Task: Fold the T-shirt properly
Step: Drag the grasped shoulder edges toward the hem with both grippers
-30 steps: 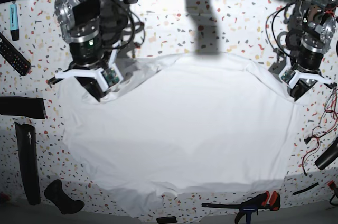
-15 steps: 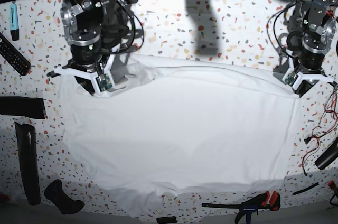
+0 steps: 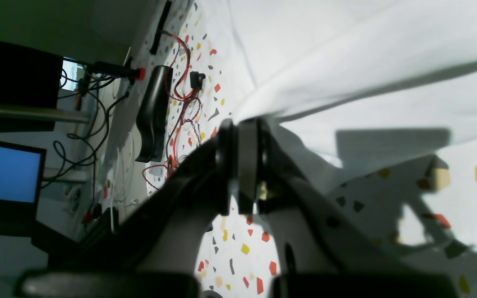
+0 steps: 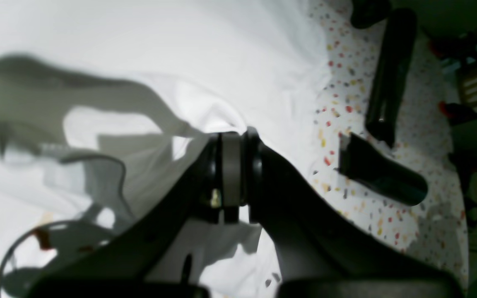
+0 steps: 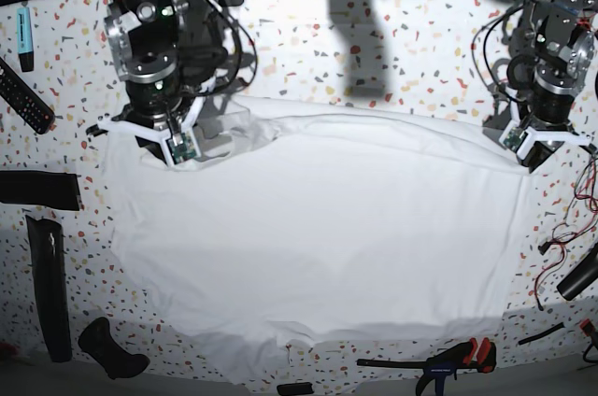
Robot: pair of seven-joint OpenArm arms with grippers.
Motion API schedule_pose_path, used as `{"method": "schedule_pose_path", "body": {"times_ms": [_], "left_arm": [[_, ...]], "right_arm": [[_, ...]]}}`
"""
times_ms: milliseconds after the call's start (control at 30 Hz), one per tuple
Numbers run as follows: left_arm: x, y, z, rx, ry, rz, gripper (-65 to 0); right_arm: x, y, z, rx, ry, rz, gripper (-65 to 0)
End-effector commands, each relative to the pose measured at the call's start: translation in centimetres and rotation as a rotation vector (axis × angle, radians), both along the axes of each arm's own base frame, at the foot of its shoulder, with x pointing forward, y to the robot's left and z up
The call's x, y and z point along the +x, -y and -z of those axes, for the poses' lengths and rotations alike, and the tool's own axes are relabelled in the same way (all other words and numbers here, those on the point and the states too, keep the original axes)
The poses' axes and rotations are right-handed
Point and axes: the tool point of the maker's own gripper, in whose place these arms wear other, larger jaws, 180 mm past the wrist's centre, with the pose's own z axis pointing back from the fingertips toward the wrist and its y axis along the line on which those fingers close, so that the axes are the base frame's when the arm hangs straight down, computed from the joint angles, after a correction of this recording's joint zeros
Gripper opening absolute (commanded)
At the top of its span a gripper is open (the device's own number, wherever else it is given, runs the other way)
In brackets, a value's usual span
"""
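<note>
- Left end effector (image 3: pixel 242 124) pinches the T-shirt (image 5: pixel 318 228) edge at 3 o'clock.
- Right end effector (image 4: pixel 230 136) pinches cloth at 10 o'clock.
- T-shirt lies spread across the bench (image 5: pixel 392 41).

White terrazzo-speckled tabletop (image 5: pixel 374 41) under everything. Outward of right gripper (image 5: pixel 176 153), near the table edge: teal marker pen (image 5: pixel 25 36), with black remote control (image 5: pixel 23 97) just below it in base view. Nearer the camera than that gripper: flat black rectangular strip (image 5: pixel 37 189), long black bar (image 5: pixel 51 289), black curved handle-shaped piece (image 5: pixel 110 349). Outward of left gripper (image 5: pixel 524 150): tangle of red and black wires (image 5: pixel 570 214), black cylindrical object (image 5: pixel 579 276) beside them. Well apart from both grippers, at the near edge: red-and-black bar clamp (image 5: pixel 448 359). Past the table in left wrist view: blue-lit monitor screen (image 3: pixel 4 171).
</note>
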Motion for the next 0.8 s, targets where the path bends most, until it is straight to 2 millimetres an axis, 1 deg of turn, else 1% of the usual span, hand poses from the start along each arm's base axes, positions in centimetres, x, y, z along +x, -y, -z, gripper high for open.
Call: {"method": "schedule_pose_path", "body": {"times_ms": [0,167,233,300,400,500,567,633,767], "left_arm": [[0.9,-0.1,-1.7,0.013,0.059,0.016,-65.0],[1.6,-0.1,-2.5,0.008,0.082,0.015,-65.0],[2.2,0.0,-2.9,-0.035,0.095,0.005,-65.0],[2.8,0.1,-3.4,-0.101,0.106,-0.012,-65.0],[3.7,0.6,-3.9,-0.197,0.118,-0.028,-65.0],[4.4,1.7,-3.9,-0.296,0.104,-0.018,-65.0],[4.8,2.2,-3.9,-0.354,0.099,-0.018,-65.0],[5.2,2.3,-3.6,-0.388,0.095,-0.033,-65.0],[6.1,0.9,-1.8,-0.397,0.069,-0.089,-65.0]], "right_arm": [[0.9,0.1,-1.8,0.003,0.065,-0.004,-65.0],[2.7,-0.9,-3.3,0.099,0.093,-0.023,-65.0],[3.5,-1.1,-3.9,0.120,0.103,-0.034,-65.0],[4.5,-0.9,-4.1,0.108,0.114,-0.035,-65.0],[6.1,0.1,-3.3,0.085,0.102,-0.010,-65.0],[8.0,0.7,-1.8,0.115,0.060,0.000,-65.0],[9.2,0.3,-0.9,0.139,0.028,-0.034,-65.0],[10.2,-0.2,-0.2,0.151,-0.003,-0.061,-65.0],[12.1,-1.2,0.4,0.174,-0.024,-0.080,-65.0]]}}
